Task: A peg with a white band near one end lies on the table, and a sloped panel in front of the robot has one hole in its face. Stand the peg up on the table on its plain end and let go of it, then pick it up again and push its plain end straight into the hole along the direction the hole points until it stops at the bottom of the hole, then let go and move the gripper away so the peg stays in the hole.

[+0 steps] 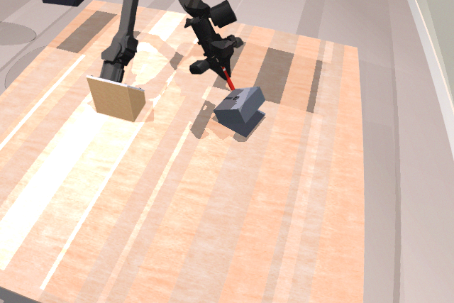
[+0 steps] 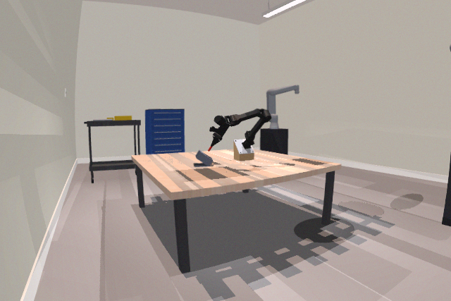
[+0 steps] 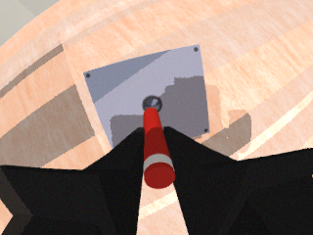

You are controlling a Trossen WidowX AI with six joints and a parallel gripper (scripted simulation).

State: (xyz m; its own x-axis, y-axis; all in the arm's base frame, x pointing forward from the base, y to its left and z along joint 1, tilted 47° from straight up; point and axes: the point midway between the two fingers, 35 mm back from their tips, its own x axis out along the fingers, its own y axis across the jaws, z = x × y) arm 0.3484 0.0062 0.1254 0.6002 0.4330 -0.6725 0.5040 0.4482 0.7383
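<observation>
Between the black fingers, the gripper (image 3: 158,176) pinches the red peg (image 3: 156,147) at its white-banded end. Beyond it, the peg's plain tip points at the hole (image 3: 152,102) in the grey sloped panel (image 3: 179,74) on the table (image 1: 220,200).

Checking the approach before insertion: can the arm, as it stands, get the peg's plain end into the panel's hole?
Probably yes. The gripper grips the peg, whose plain tip is still just short of the hole in the sloped panel; nothing lies between.
</observation>
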